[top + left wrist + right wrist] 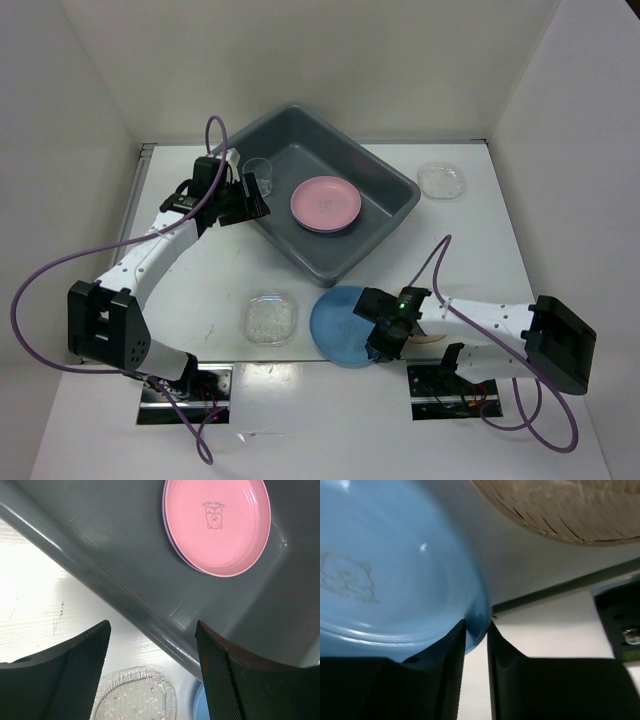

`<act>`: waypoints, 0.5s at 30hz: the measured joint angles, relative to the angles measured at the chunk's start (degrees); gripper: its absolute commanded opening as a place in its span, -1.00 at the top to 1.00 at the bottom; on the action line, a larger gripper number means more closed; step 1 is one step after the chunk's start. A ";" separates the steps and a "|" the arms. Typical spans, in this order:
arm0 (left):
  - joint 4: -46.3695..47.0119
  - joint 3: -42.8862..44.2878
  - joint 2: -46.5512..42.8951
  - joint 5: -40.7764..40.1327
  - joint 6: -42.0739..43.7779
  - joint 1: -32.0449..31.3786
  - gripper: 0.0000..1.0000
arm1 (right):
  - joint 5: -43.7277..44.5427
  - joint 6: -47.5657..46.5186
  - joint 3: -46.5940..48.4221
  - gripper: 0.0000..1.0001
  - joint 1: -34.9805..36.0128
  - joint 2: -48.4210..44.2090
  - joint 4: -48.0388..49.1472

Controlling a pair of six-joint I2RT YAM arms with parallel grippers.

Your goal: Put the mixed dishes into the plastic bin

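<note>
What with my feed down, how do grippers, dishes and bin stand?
Left gripper open above bin rim. Right gripper shut on blue plate, at its rim. Pink plate in bin. No obstruction seen.

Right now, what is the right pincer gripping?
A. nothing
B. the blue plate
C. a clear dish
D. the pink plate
B: in the wrist view the right pincer is shut on the rim of the blue plate.
</note>
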 measured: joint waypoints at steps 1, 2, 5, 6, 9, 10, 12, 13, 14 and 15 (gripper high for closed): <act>-0.02 0.00 0.00 -0.04 0.07 0.02 -0.54 | 0.63 0.46 -0.09 0.74 0.00 -0.04 0.39; -0.13 0.00 0.00 -0.15 0.09 0.00 -0.54 | 1.25 1.09 -0.09 0.82 0.00 -0.09 0.92; -0.59 0.00 0.00 -0.35 0.09 0.00 -0.54 | 2.62 2.21 -0.07 1.00 -0.17 -0.90 3.80; -0.72 0.00 0.00 -0.39 0.11 0.00 -0.54 | 2.75 2.38 -0.07 1.00 -0.17 -1.07 4.11; -0.79 0.00 0.00 -0.44 0.11 0.00 -0.54 | 3.06 2.45 0.17 1.00 -0.15 -2.01 3.91; -0.79 0.00 0.00 -0.50 0.11 0.00 -0.54 | 3.19 2.25 0.52 1.00 -0.15 -2.58 3.34; -0.81 0.00 0.00 -0.63 0.11 0.02 -0.54 | 3.37 1.68 1.55 1.00 -0.13 -4.22 1.27; -0.81 0.00 0.00 -0.72 0.11 0.02 -0.54 | 3.41 1.36 2.45 1.00 -0.13 -5.33 -0.44; -0.81 0.00 0.00 -0.79 0.11 0.00 -0.54 | 3.41 0.96 3.28 1.00 -0.11 -6.54 -1.99; -0.81 0.00 0.00 -0.79 0.09 0.02 -0.54 | 3.30 0.42 4.24 1.00 -0.04 -7.69 -3.80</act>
